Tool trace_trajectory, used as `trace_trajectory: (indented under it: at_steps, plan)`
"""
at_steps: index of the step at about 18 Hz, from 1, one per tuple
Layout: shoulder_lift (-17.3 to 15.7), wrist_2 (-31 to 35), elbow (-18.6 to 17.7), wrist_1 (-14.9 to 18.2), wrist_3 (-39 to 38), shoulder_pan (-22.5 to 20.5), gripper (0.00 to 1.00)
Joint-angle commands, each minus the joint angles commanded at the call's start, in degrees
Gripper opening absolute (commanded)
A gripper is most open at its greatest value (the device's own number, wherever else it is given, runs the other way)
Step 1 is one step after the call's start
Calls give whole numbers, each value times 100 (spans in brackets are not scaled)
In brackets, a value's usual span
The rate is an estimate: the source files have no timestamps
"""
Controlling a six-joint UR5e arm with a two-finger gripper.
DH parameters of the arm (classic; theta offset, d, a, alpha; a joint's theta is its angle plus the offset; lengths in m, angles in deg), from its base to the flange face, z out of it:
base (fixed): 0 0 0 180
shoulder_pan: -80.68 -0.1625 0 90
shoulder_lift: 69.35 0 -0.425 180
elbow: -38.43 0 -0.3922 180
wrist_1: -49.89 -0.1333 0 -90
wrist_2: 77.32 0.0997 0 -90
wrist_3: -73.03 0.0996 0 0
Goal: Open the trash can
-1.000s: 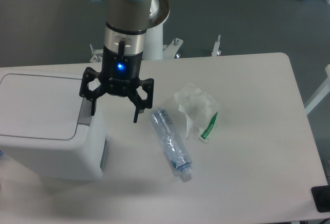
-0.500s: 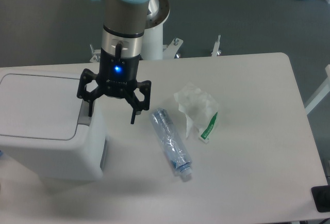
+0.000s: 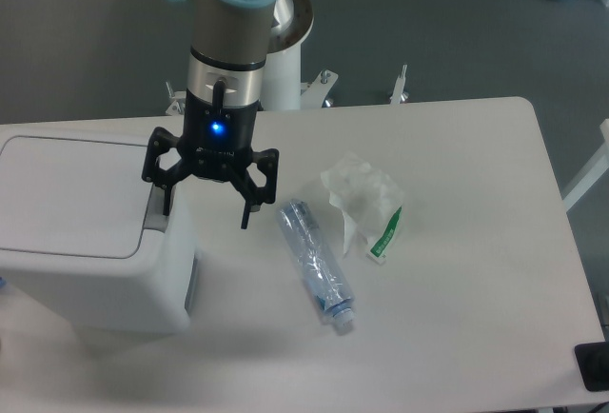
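Observation:
The trash can (image 3: 90, 232) is a large white boxy bin at the left of the table, its flat lid (image 3: 71, 194) shut. A grey push-tab (image 3: 155, 210) sits at the lid's right edge. My gripper (image 3: 206, 214) hangs open above the bin's right edge, pointing down. Its left finger (image 3: 167, 202) is right over the push-tab, and its right finger (image 3: 248, 211) hangs over the table beside the bin. It holds nothing.
A crushed clear plastic bottle (image 3: 315, 265) lies on the white table (image 3: 476, 289) just right of the gripper. A crumpled clear wrapper with a green label (image 3: 366, 202) lies further right. The robot's base (image 3: 285, 70) stands behind the table.
The gripper has shifted slightly left and up over the last second, then stayed still. The lid has not moved.

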Motion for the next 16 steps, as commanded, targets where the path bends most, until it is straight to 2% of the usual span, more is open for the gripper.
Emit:
trace_trajectory:
  at_steps: [16]
  plan:
    - [0,-26,70,0,-9,0,100]
